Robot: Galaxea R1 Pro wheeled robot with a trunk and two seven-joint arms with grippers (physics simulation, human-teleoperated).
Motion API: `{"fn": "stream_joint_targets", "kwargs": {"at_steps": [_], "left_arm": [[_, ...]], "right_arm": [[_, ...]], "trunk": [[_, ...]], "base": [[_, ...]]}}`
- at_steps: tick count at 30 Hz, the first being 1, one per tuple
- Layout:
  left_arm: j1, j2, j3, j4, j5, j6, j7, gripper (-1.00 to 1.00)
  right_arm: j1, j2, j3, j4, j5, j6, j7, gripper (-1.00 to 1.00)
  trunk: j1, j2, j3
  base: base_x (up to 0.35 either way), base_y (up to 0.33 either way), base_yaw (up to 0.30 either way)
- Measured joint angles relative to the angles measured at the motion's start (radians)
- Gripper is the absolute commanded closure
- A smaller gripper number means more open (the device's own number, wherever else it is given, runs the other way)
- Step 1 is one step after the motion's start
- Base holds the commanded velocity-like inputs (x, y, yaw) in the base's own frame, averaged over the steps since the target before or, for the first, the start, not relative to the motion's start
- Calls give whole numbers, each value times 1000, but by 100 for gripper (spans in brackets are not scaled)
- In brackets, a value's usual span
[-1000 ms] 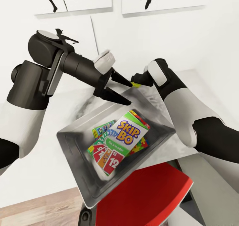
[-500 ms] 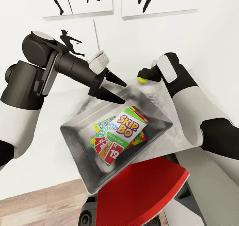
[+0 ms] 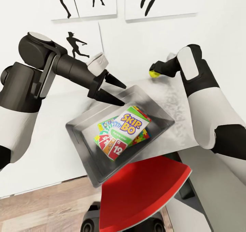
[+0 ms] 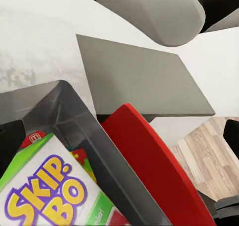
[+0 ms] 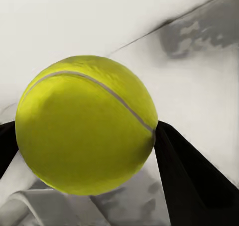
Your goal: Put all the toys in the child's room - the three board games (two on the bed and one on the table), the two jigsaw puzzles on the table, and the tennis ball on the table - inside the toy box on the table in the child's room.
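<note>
Since lifted, tennis ball in right claw.

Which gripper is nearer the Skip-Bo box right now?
Left. The left gripper hangs open just above the toy box's far rim, close to the Skip-Bo box. The right gripper holds the tennis ball farther back, beyond the box.

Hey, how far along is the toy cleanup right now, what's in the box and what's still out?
Done: the Skip-Bo box lies in the toy box, on top of a jigsaw puzzle and another colourful box; what else lies under them is hidden. In hand: the right gripper holds the tennis ball beyond the bin's far corner. Left: dropping the ball in. The left gripper is open over the bin's rim.
</note>
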Motion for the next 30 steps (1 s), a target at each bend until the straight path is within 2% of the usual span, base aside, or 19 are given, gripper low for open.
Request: {"fn": "stream_joint_targets", "kwargs": {"at_steps": [3,5,8,16,21,25,30], "left_arm": [[0,21,0,0,2,0,0,-100],[0,43,0,0,3,0,0,-100],[0,72,0,0,4,0,0,-100],[0,127,1,1,4,0,0,-100],[1,143,7,1,4,0,0,-100],[1,153,37,1,5,0,0,-100],[2,184,55,2,6,0,0,-100]], "right_arm": [[0,-2,-82,0,-2,57,4,100],[0,-3,-120,1,-4,58,14,100],[0,-3,-142,0,-5,58,46,100],[0,0,-151,-1,-6,57,176,100],[1,3,-151,5,-6,57,210,100],[2,9,-150,9,-6,57,223,100],[2,19,-148,14,-7,57,229,100]], "trunk": [[0,0,5],[0,0,8],[0,0,13],[0,0,26],[0,0,34],[0,0,41],[0,0,49]], "base": [[-107,0,0],[-121,0,0],[-133,0,0],[-160,0,0],[-195,0,0],[-254,0,0],[-278,0,0]]}}
